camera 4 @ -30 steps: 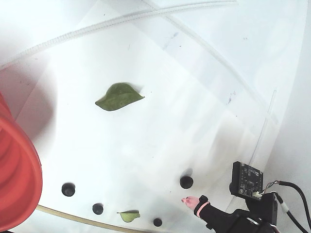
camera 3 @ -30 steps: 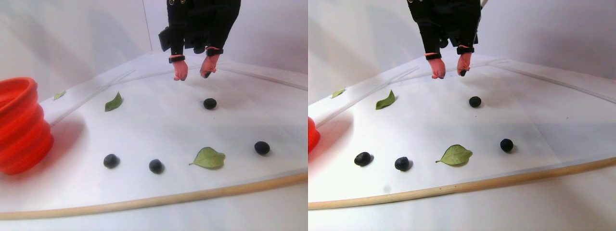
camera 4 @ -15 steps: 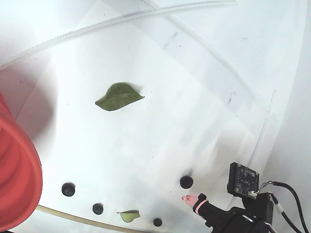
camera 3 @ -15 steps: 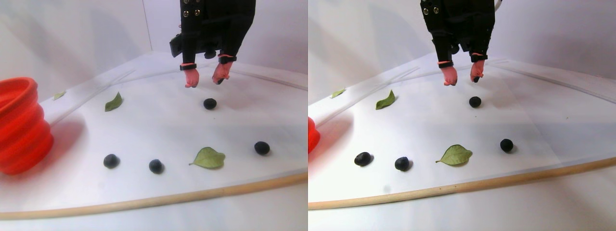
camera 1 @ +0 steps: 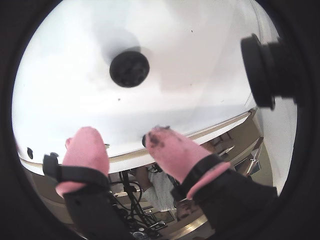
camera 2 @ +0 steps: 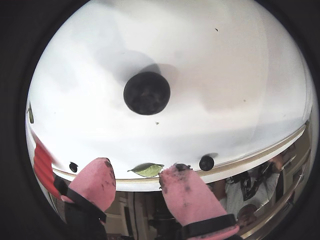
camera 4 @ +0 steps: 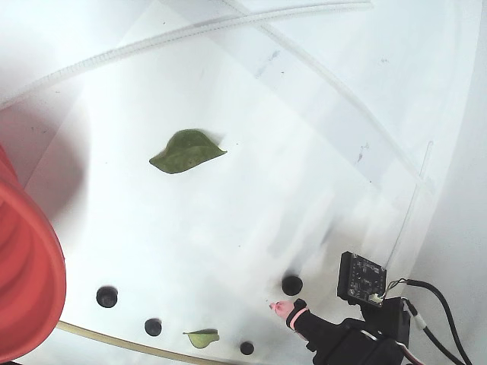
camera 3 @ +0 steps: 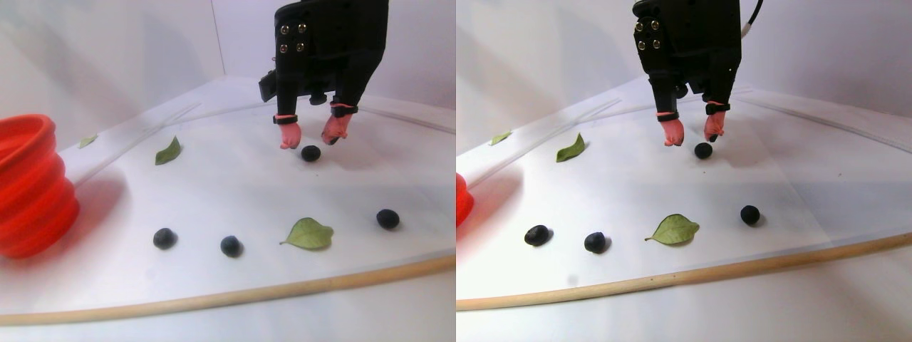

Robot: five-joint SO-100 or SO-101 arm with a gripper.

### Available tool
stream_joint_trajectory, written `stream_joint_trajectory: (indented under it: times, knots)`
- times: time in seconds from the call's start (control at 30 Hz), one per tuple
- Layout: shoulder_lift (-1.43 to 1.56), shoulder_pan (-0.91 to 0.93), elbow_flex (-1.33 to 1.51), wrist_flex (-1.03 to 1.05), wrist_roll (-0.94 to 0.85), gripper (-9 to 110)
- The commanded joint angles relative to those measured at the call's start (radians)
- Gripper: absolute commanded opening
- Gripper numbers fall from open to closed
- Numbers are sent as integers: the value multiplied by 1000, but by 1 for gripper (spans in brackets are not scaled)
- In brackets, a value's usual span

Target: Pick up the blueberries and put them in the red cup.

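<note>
Several dark blueberries lie on the white sheet. In the stereo pair view one blueberry (camera 3: pixel 311 153) is at the back, two (camera 3: pixel 164 238) (camera 3: pixel 230 246) are in front and one (camera 3: pixel 387 219) is at the right. My gripper (camera 3: pixel 311 141) hangs open just above and behind the back blueberry, its pink fingertips either side of it and nothing between them. Both wrist views show that berry (camera 1: pixel 129 68) (camera 2: pixel 146 93) ahead of the open gripper (camera 1: pixel 122 137) (camera 2: pixel 137 172). The red cup (camera 3: pixel 28 185) stands at the far left. In the fixed view it (camera 4: pixel 27 266) fills the left edge.
Green leaves lie on the sheet: one in front (camera 3: pixel 309 234), one at the back left (camera 3: pixel 168 152), and a small one (camera 3: pixel 87 141) near the cup. A wooden strip (camera 3: pixel 214 299) borders the sheet's front edge. Clear tubing (camera 4: pixel 190 30) runs along the far side.
The gripper has come down and forward, from high behind the back blueberry to just above it. It stayed open. Berries, leaves and cup have not moved.
</note>
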Motion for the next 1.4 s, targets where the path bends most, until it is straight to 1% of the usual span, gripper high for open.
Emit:
stream_joint_trajectory:
  times: [0.0,0.5,1.37]
  knots:
    - [-5,29,-38,-15,-17,19]
    - [-78,23,-81,-75,3,19]
    - [-155,-2,-124,-120,43,19]
